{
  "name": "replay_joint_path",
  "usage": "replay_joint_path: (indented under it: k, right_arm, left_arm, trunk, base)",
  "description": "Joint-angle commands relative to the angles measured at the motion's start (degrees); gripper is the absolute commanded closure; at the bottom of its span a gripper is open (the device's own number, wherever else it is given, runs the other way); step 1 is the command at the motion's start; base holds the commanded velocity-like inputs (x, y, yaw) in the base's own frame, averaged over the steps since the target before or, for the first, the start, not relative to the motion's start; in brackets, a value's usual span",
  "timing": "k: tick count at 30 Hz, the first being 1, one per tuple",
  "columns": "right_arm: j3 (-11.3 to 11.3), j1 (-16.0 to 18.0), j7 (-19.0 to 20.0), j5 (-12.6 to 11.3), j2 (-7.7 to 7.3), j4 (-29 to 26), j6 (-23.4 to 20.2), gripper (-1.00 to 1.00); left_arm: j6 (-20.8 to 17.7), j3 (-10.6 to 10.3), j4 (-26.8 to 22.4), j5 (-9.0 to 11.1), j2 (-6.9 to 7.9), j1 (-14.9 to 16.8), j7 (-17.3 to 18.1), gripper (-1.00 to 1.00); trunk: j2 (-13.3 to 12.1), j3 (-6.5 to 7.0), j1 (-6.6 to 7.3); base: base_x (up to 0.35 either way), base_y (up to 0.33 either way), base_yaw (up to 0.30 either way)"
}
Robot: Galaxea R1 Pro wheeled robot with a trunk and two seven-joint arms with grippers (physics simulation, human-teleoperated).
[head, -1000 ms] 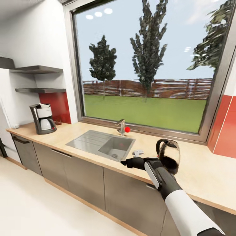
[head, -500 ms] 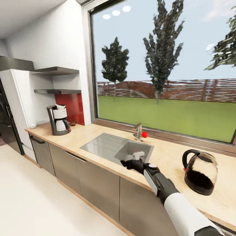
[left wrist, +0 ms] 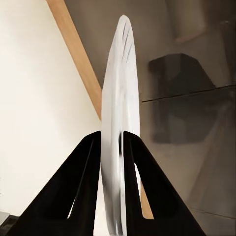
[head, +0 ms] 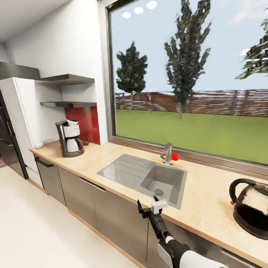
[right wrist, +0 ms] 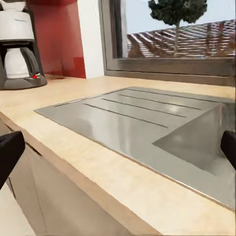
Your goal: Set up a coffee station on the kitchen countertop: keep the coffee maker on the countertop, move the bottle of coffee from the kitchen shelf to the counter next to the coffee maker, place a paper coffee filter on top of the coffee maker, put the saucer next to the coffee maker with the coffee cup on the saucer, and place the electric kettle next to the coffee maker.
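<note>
The black and white coffee maker [head: 70,138] stands at the countertop's left end with a white paper filter [head: 72,122] on top; it also appears in the right wrist view [right wrist: 17,49]. The glass electric kettle [head: 253,208] sits on the counter at the far right. My right gripper [head: 150,208] hangs open at the counter's front edge in front of the sink, its fingers [right wrist: 10,147] spread wide with nothing between them. My left gripper [left wrist: 112,137] is shut on a white saucer [left wrist: 119,98], seen edge-on before the cabinet fronts.
A steel sink [head: 130,169] with a faucet [head: 167,152] lies in the middle of the wooden countertop [head: 201,197] under a big window. Two wall shelves [head: 67,79] hang above the coffee maker. A dark fridge [head: 7,141] stands at the far left.
The camera has turned and the whole view has shifted, leaving the kettle at the right edge. My right arm has drawn back and down from above the counter to its front edge.
</note>
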State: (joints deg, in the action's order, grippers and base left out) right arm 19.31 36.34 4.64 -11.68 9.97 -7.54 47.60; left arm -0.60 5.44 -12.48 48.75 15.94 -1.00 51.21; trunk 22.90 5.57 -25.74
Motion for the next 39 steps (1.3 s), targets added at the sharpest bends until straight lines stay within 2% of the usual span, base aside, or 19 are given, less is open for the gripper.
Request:
replay_joint_path:
  k: [1,4,6,8,11,14,17,18,19,25,27,28,29,31,34,39]
  right_arm:
    - [0.2,-1.0,-2.1,-0.5,0.03,0.4,1.4,-1.00]
    - [0.2,-3.5,-6.4,-0.3,0.03,0.6,4.3,-1.00]
    - [0.2,-4.7,-7.9,-0.2,0.03,0.8,5.8,-1.00]
    - [0.2,-8.3,-9.2,-0.1,0.03,3.4,6.6,-1.00]
    - [0.2,-10.6,-9.7,-0.1,0.03,5.4,6.3,-1.00]
    - [0.1,-12.3,-9.9,-0.2,0.03,5.9,3.9,-1.00]
    - [0.1,-14.0,-9.9,-0.2,0.03,6.0,-3.6,-1.00]
    - [0.0,-14.5,-9.9,-0.3,0.03,6.0,-8.6,-1.00]
    - [0.0,-14.6,-9.9,-0.3,0.03,6.0,-10.3,-1.00]
    - [-0.3,-15.0,-10.1,-0.5,0.03,6.0,-29.8,-1.00]
    - [-1.6,-15.1,-10.2,-0.5,0.03,6.0,-37.4,-1.00]
    - [-2.7,-15.1,-10.3,-0.5,0.03,6.0,-41.7,-1.00]
    - [-4.8,-15.1,-10.3,-0.5,0.03,6.0,-47.8,-1.00]
    - [-7.1,-15.1,-10.3,-0.5,-0.05,6.0,-53.6,-1.00]
    - [-8.4,-15.1,-10.0,-0.3,-0.40,6.1,-56.9,-1.00]
    - [-8.8,-15.3,-9.9,-0.3,-0.55,6.1,-57.9,-1.00]
  left_arm:
    - [0.1,0.3,-0.1,-0.2,0.02,-0.1,0.0,1.00]
    - [0.1,0.3,-0.1,-0.2,0.04,-0.1,0.0,1.00]
    - [0.1,0.3,-0.1,-0.2,0.05,-0.1,0.0,1.00]
    - [0.1,0.4,-0.2,-0.2,0.04,-0.1,0.0,1.00]
    - [0.1,0.4,-0.2,-0.2,0.01,-0.1,0.0,1.00]
    - [0.1,0.4,-0.2,-0.2,-0.02,-0.1,0.0,1.00]
    - [0.1,0.4,-0.2,-0.2,-0.03,-0.1,0.0,1.00]
    - [0.1,0.4,-0.2,-0.2,-0.03,-0.1,0.0,1.00]
    - [0.1,0.4,-0.2,-0.2,-0.03,-0.1,0.0,1.00]
    - [0.1,0.4,-0.2,-0.2,-0.04,-0.1,0.0,1.00]
    - [0.1,0.4,-0.2,-0.2,-0.04,-0.1,0.0,1.00]
    - [0.1,0.3,-0.2,-0.2,-0.04,-0.1,0.0,1.00]
    - [0.1,0.3,-0.2,-0.2,-0.04,-0.1,0.0,1.00]
    - [0.1,0.3,-0.2,-0.2,-0.04,-0.1,0.0,1.00]
    - [0.1,0.3,-0.2,-0.2,-0.04,-0.1,0.0,1.00]
    - [0.1,0.3,-0.2,-0.2,-0.04,-0.1,0.0,1.00]
  trunk:
    - [0.0,0.00,-0.05]
    - [0.0,0.00,-0.05]
    - [0.0,0.00,-0.05]
    - [0.0,0.00,-0.05]
    - [0.0,0.00,-0.05]
    - [0.0,0.00,-0.05]
    - [0.0,0.00,-0.05]
    - [0.0,0.00,-0.05]
    - [0.0,0.00,-0.05]
    - [0.0,0.00,-0.05]
    - [0.0,0.00,-0.05]
    - [0.0,0.00,-0.05]
    - [0.0,0.00,-0.05]
    - [0.0,0.00,-0.05]
    - [0.0,0.00,-0.05]
    - [0.0,0.00,-0.05]
  base:
    - [0.206,0.281,0.000]
    - [0.179,0.295,0.000]
    - [0.152,0.309,0.000]
    - [0.130,0.319,0.000]
    - [0.124,0.321,0.000]
    - [0.122,0.322,0.000]
    - [0.122,0.322,0.000]
    - [0.122,0.322,0.000]
    - [0.122,0.322,0.000]
    - [0.125,0.322,0.000]
    - [0.130,0.322,0.000]
    - [0.130,0.322,0.000]
    - [0.131,0.322,0.000]
    - [0.131,0.322,0.000]
    - [0.135,0.322,0.000]
    - [0.147,0.322,0.000]
